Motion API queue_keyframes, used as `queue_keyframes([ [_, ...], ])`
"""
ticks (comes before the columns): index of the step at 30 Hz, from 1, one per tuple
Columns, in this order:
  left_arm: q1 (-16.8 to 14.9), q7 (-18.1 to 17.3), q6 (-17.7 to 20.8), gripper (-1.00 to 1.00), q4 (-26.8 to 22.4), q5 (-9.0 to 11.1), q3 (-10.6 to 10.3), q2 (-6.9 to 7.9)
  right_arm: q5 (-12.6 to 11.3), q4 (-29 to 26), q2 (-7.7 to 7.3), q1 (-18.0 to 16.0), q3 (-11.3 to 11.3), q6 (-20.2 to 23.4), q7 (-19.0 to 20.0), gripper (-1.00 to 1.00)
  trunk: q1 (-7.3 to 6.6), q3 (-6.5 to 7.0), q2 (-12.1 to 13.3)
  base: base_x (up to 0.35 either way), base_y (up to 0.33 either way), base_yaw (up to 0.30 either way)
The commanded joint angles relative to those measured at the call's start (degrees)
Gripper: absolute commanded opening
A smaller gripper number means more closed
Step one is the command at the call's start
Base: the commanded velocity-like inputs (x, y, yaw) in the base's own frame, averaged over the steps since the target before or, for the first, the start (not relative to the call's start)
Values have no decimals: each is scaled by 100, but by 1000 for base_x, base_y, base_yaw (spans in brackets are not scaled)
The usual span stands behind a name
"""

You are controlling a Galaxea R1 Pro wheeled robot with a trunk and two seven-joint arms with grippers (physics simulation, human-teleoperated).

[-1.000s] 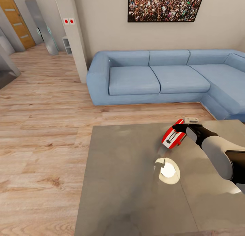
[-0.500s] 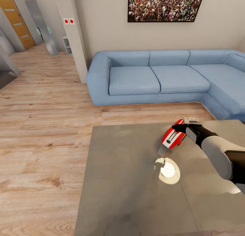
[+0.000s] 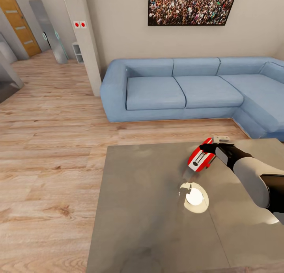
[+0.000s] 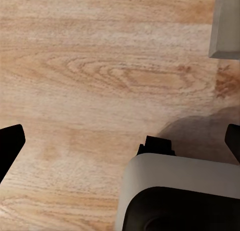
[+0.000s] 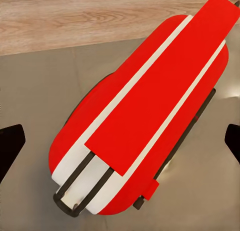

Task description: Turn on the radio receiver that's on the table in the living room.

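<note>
Nothing has moved since the earlier frames. On the table [image 3: 150,210] before the blue sofa [image 3: 177,90], the right gripper [image 3: 208,147], fingers spread wide, sits against the radio receiver [image 3: 200,158], whose long axis slants diagonally; the left gripper [image 4: 120,141] hangs spread over floor.

The surface [image 3: 157,210] takes up the lower right of the head view, with the floor [image 3: 51,155] spread to its nine o'clock. Past its far edge, at twelve o'clock, the sofa [image 3: 173,90] runs along the wall and turns a corner toward three o'clock. The picture [image 3: 191,6] hangs on the wall above the sofa. The radio receiver [image 3: 200,158] sits tilted near the far edge of the surface, at about one o'clock, with the right hand [image 3: 207,148] at its three o'clock side.
</note>
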Motion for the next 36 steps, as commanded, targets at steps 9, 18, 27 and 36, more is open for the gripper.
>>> queue_keyframes([
  [9,0,0,0,100,1,0,0,0,0,0,0,0,0,-1,0,100,0,0,0,0,0,0],
  [18,0,0,0,100,3,0,0,0,0,0,0,0,0,0,0,100,0,-46,0,0,0,0],
  [27,0,0,0,100,2,0,0,0,0,0,0,0,0,-5,0,100,0,-52,0,0,0,0],
  [36,0,0,0,100,4,0,0,0,-6,0,2,0,0,-6,0,100,0,-52,0,0,0,0],
])
